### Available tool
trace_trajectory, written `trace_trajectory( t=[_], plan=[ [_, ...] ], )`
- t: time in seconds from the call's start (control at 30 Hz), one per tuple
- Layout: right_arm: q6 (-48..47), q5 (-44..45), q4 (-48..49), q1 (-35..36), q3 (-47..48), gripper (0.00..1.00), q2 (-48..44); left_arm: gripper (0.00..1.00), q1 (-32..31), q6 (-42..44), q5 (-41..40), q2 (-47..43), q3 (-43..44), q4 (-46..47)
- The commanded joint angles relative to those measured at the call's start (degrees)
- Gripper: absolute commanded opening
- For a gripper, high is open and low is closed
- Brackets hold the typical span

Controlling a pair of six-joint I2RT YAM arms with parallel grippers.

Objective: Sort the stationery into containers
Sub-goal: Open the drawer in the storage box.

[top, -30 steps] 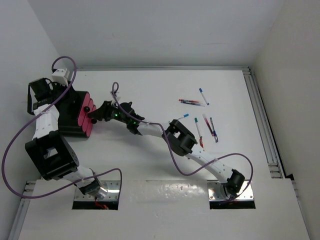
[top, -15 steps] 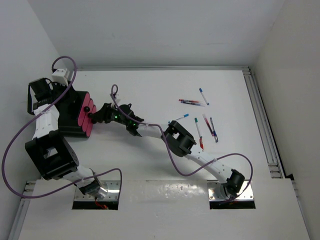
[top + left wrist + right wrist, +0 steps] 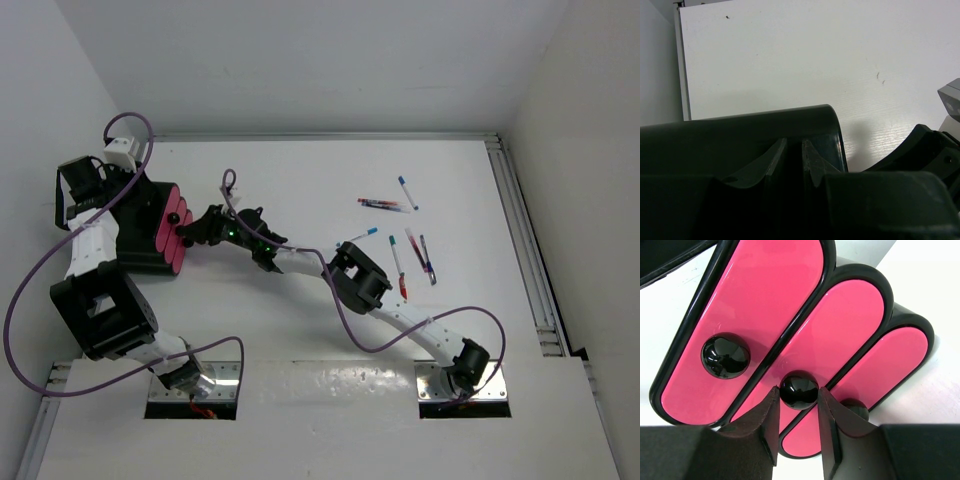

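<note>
The container is a black box (image 3: pixel 135 228) with three magenta-pink drawer fronts (image 3: pixel 175 236), each with a round black knob. In the right wrist view my right gripper (image 3: pixel 797 389) is shut on the middle drawer's knob (image 3: pixel 799 382), one finger on each side of it. From above, my right gripper (image 3: pixel 188 233) reaches left to the drawer fronts. My left gripper (image 3: pixel 78 195) is at the box's far left side, and its fingers (image 3: pixel 775 160) stand nearly together over the box's dark rim (image 3: pixel 765 122). Several white pens (image 3: pixel 383 205) lie at the right.
More pens lie on the white table: one blue-capped (image 3: pixel 407 192), one near my right elbow (image 3: pixel 362 235), a red-tipped one (image 3: pixel 398 265) and a pair (image 3: pixel 425 258). A purple cable (image 3: pixel 30 300) loops round my left arm. A metal rail (image 3: pixel 525 240) runs along the table's right edge.
My right gripper has crept slightly left toward the drawer fronts. The left arm and the pens have not moved.
</note>
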Motion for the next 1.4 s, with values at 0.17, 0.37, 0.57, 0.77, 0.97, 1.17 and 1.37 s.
trace_trajectory(
  t=[0.17,0.37,0.57,0.77,0.97,1.17,1.37],
  plan=[
    [-1.41,0.42,6.92,0.41,-2.75,0.02,-2.52,0.25,0.37,-0.53,-4.99,6.25,-6.25,-19.64],
    [-1.06,-0.37,11.15,-1.34,-12.76,0.00,-7.62,0.25,0.28,-0.88,-4.64,6.43,-6.87,-19.37],
    [-0.62,-2.83,14.49,-3.19,-19.35,0.00,-11.48,0.25,0.28,-1.23,-5.25,6.34,-6.34,-19.46],
    [-0.53,-5.29,17.66,-4.59,-25.77,0.00,-15.26,0.25,0.28,-1.58,-5.43,6.78,-6.17,-19.46],
    [-0.80,-6.96,19.33,-5.47,-31.05,0.00,-18.08,0.25,0.10,-2.11,-5.16,6.96,-5.82,-19.37],
    [-1.32,-7.93,20.29,-5.82,-34.74,0.00,-20.19,0.25,0.02,-2.28,-5.16,6.78,-5.64,-19.29],
    [-1.50,-8.10,20.29,-6.35,-36.94,0.00,-21.51,0.24,0.02,-2.37,-5.07,7.04,-5.82,-19.02]
  ],
)
